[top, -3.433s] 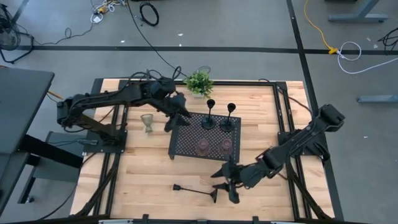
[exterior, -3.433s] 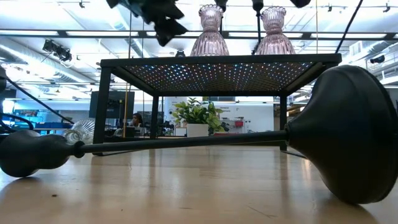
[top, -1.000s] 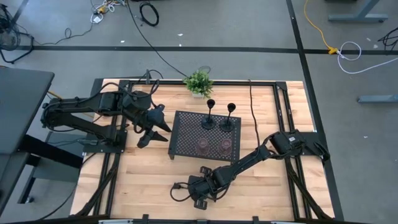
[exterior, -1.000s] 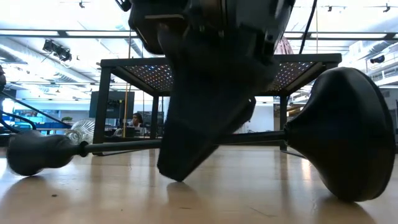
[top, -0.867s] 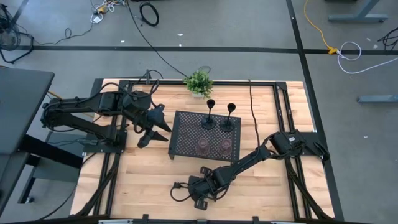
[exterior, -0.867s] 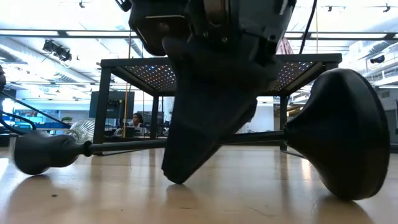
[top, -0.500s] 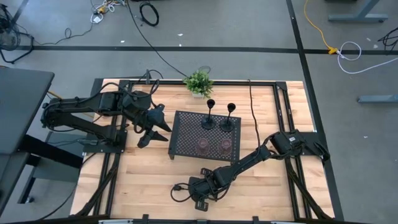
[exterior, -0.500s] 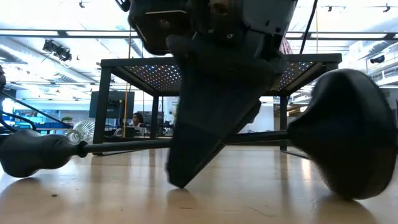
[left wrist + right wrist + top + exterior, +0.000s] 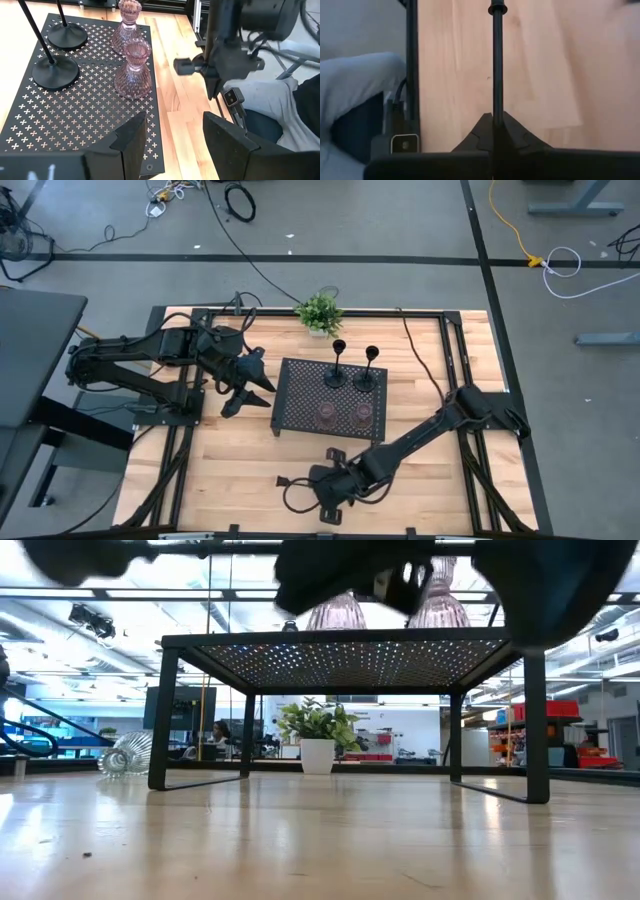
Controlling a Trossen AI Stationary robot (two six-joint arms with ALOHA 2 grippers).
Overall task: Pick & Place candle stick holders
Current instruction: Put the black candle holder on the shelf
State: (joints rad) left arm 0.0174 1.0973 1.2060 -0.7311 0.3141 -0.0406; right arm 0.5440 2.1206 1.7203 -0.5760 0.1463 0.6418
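There are three slim black candle stick holders. One (image 9: 497, 65) is clamped by its thin stem in the closed right gripper (image 9: 494, 131), lifted above the wooden table (image 9: 235, 470) near its front edge. The other two black holders (image 9: 337, 365) stand upright on the black perforated metal tray (image 9: 75, 120), beyond this gripper. Just beside them, on the same tray, stand two ribbed pinkish glass holders (image 9: 132, 74), round at the bottom and narrow at the neck. A further clear ribbed glass cup (image 9: 125, 753) lies on its side on the table, near the left gripper (image 9: 248, 392). That gripper hangs beside the tray's left end, fingers apart, holding nothing. One small green potted plant (image 9: 319, 313) stands behind the tray.
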